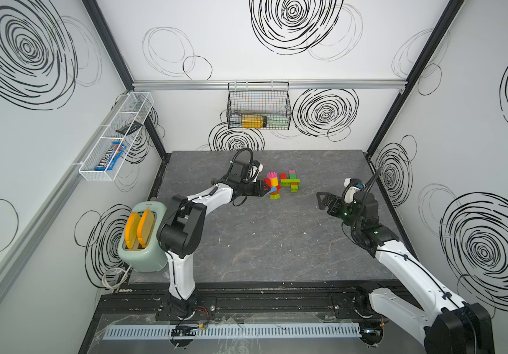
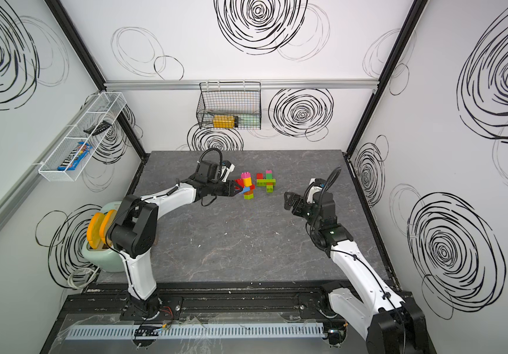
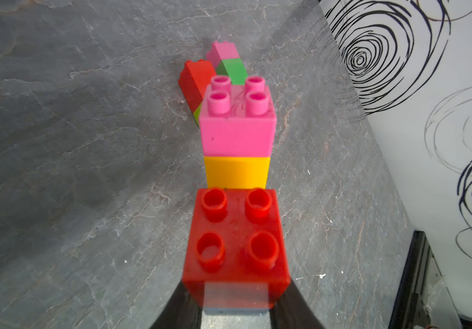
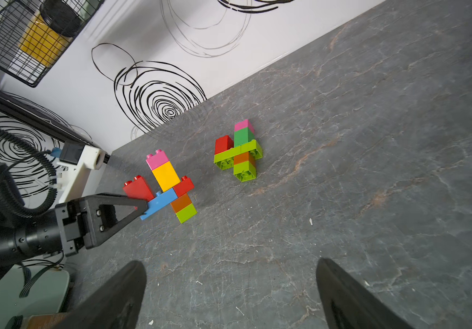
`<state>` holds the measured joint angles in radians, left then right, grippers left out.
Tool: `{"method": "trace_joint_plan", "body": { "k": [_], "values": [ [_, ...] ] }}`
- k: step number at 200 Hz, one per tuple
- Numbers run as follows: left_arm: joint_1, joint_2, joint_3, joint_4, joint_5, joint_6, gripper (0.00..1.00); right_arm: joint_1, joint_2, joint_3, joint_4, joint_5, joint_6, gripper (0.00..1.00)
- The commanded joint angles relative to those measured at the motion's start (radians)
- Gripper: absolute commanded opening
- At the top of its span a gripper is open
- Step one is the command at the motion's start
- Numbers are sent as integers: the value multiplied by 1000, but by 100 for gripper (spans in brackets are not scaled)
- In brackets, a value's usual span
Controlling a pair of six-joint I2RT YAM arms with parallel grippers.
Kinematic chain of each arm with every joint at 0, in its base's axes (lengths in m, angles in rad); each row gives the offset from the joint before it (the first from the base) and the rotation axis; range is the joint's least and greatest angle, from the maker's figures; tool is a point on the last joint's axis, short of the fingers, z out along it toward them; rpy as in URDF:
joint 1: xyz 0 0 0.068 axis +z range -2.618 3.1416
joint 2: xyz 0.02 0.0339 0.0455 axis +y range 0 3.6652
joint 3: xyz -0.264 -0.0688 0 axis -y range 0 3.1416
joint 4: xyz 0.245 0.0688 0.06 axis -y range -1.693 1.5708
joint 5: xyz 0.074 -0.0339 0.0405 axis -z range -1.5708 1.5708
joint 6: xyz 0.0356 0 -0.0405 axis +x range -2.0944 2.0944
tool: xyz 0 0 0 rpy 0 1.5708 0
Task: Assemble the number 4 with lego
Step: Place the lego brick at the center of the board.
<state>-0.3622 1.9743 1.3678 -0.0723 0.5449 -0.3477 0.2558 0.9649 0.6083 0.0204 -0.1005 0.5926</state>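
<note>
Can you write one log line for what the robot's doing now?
left hand: shut on red brick | red brick: at end of blue brick | right hand: open, empty

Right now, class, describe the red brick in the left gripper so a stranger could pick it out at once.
On the grey table are two lego figures; take the one with the blue bar, nearer the toaster. The red brick sits at that bar's end; unlike the other two reds, the left gripper clamps it.
</note>
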Motion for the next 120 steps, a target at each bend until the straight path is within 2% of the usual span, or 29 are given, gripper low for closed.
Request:
{"method": "trace_joint_plan", "body": {
  "k": [1, 26, 51, 72, 120],
  "values": [
    [47, 53, 75, -44, 146, -20, 0, -3, -31, -4, -36, 3, -2, 97],
    [80, 134, 173, -117, 215, 14, 0, -4, -37, -12, -35, -15, -4, 97],
    [116, 240, 283, -185, 333, 20, 0, -4, -20, -15, -24, -31, -4, 97],
    [134, 288, 333, -200, 330, 1, 0, -4, 9, 1, -23, -43, -5, 97],
    [176, 393, 445, -228, 402, -27, 3, -5, 47, 5, 5, -100, -18, 98]
  ]
}}
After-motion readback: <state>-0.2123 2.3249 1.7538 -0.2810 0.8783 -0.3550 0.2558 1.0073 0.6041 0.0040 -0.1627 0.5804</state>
